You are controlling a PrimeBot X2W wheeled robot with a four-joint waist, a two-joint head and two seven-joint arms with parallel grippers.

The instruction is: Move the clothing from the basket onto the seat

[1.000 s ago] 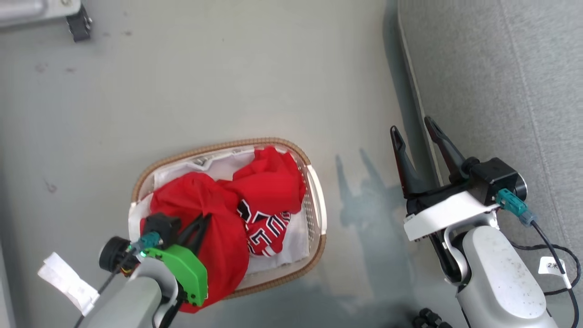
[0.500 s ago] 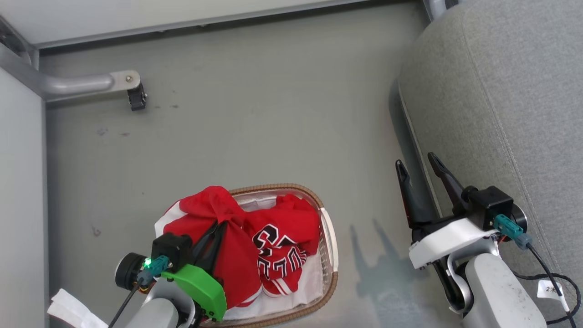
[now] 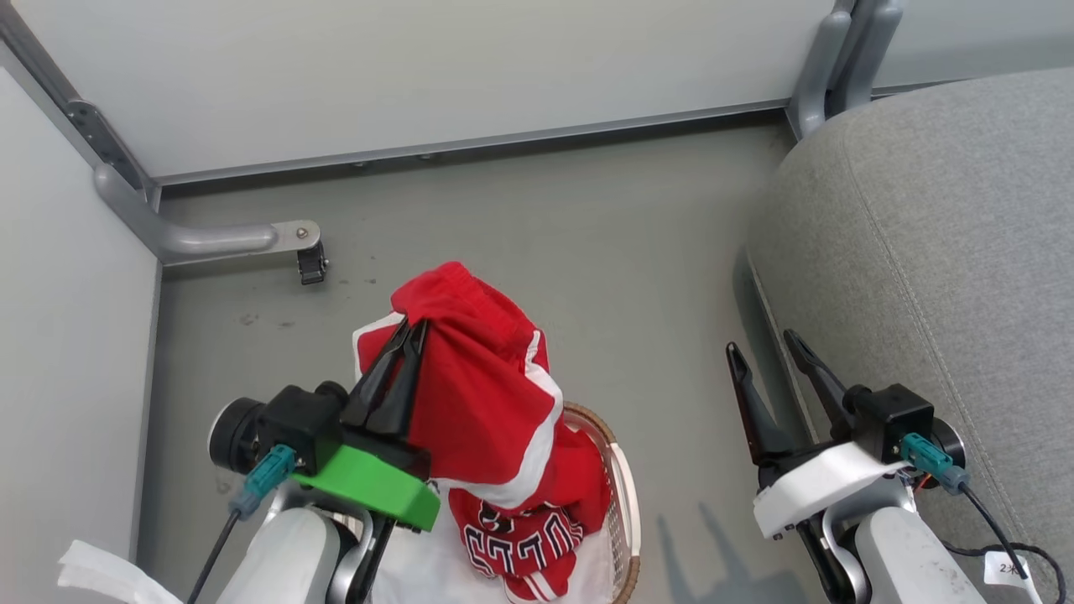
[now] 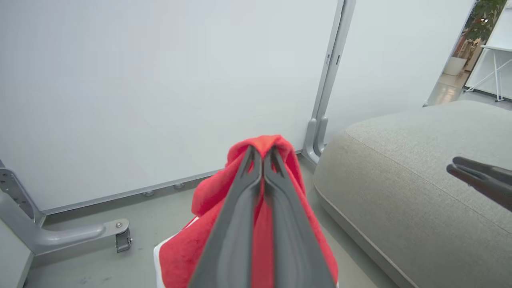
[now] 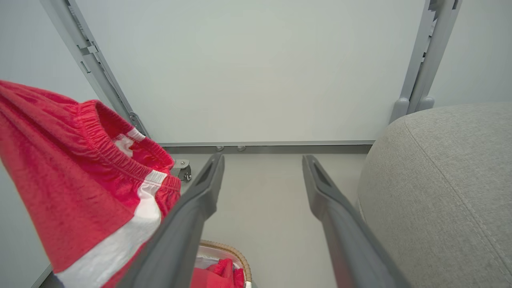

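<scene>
Your left: left gripper (image 3: 413,325), fingers pressed together, pinching the red shorts (image 3: 487,394), which hang above the basket (image 3: 625,503). Centre: jersey (image 3: 520,537) in the basket, possibly touching the shorts; the overlap hides this. Right: right gripper (image 3: 760,344), fingers spread, empty, beside the seat (image 3: 948,252).

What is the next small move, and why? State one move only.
Probably move the right gripper in toward the shorts to take them over. The left gripper is shut on the red shorts, which hang lifted above the basket, and the seat lies to the robot's right. The jersey lies in the basket for a later pick.
</scene>
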